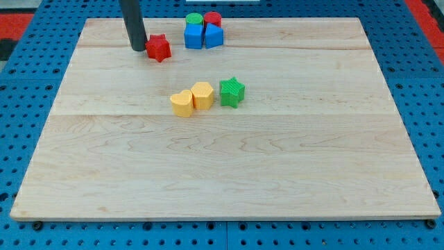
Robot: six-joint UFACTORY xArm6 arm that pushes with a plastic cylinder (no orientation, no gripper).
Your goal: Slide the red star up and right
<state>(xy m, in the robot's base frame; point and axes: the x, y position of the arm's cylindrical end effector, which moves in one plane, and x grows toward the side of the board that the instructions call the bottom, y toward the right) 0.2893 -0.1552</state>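
The red star (159, 48) lies near the top of the wooden board (222, 173), left of centre. My tip (138, 48) stands just left of the red star, touching or almost touching its left side. The dark rod rises from there out of the view's top.
A cluster sits to the star's upper right: a green round block (193, 19), a red round block (212, 19), a blue cube (193, 35) and another blue block (214, 36). Mid-board lie a yellow heart (182, 103), a yellow block (202, 94) and a green star (232, 92).
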